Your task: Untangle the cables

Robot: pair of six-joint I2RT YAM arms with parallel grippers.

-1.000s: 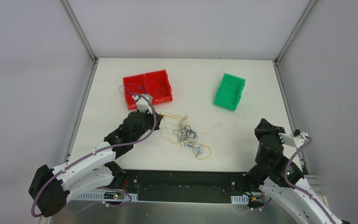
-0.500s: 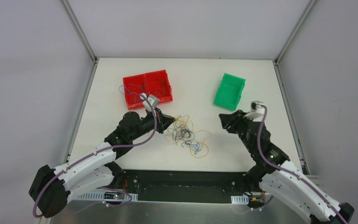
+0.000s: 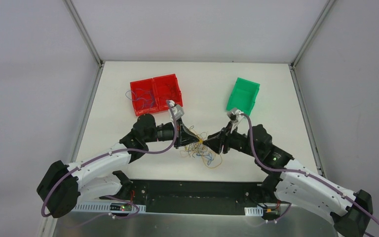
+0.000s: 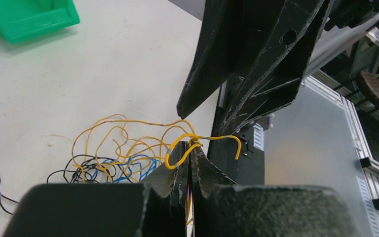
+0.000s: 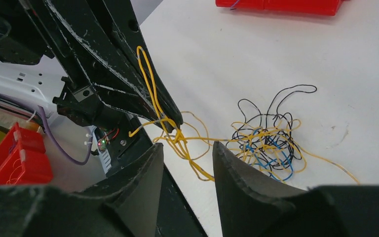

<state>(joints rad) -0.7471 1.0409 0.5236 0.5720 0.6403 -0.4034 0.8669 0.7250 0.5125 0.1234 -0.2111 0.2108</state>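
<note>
The cables (image 3: pixel 205 157) lie as a loose tangle of thin yellow, blue and black wires near the table's front edge, also seen as a tangle (image 5: pixel 266 138) in the right wrist view. My left gripper (image 3: pixel 196 138) is above the tangle's left side, shut on a yellow wire (image 4: pixel 168 159) that loops out of its tips. My right gripper (image 3: pixel 208 143) faces it almost tip to tip and is open. Strands of the lifted yellow wire (image 5: pixel 150 79) run down between the right gripper's fingers (image 5: pixel 153 163) without being pinched.
A red two-part bin (image 3: pixel 153 79) with a few wires in it stands at the back left. A green bin (image 3: pixel 249 81) stands at the back right. The table's front edge and the black base plate (image 3: pixel 197 195) lie just below the tangle.
My right arm has swung in from the table's right side to the middle and its gripper has opened. The left gripper has moved right, dragging the yellow wire along.
</note>
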